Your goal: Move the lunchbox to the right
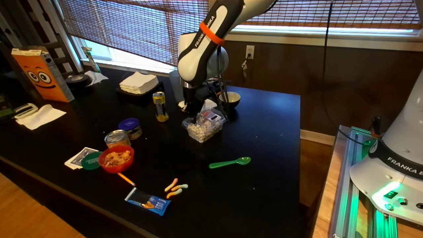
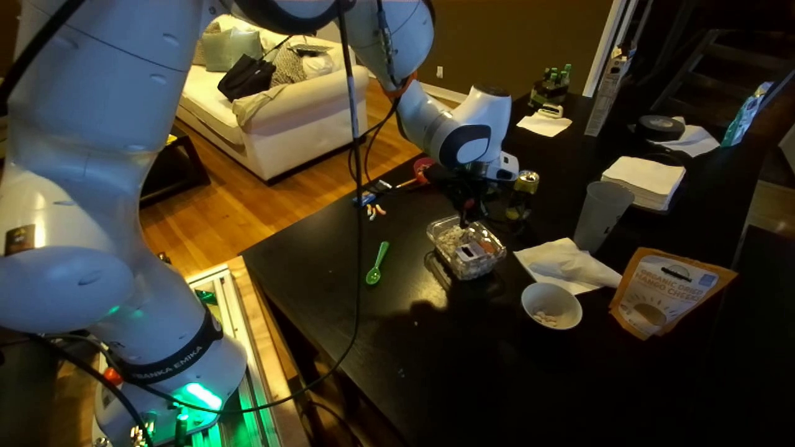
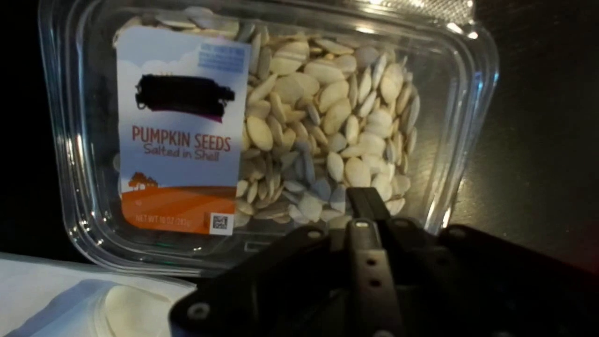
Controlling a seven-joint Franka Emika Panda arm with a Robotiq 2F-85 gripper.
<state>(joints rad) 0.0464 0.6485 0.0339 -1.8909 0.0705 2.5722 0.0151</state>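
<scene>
Your desk [image 1: 271, 195] is dark and glossy. Nearest in an exterior view lies the snack bar [image 1: 155, 204], then three gummy worms [image 1: 171, 185], then the spoon [image 1: 228, 163]. Beyond the spoon you have the container of pumpkin seeds [image 1: 208, 125] standing on the desk. Your end effector [image 3: 367, 206] points down at the container near one edge, jaws drawn together; whether it touches, you cannot tell. Farther back come the can [image 1: 160, 107], the bowl [image 1: 234, 96] and, last, the blinds [image 1: 132, 26] over the window [image 1: 122, 60].
</scene>
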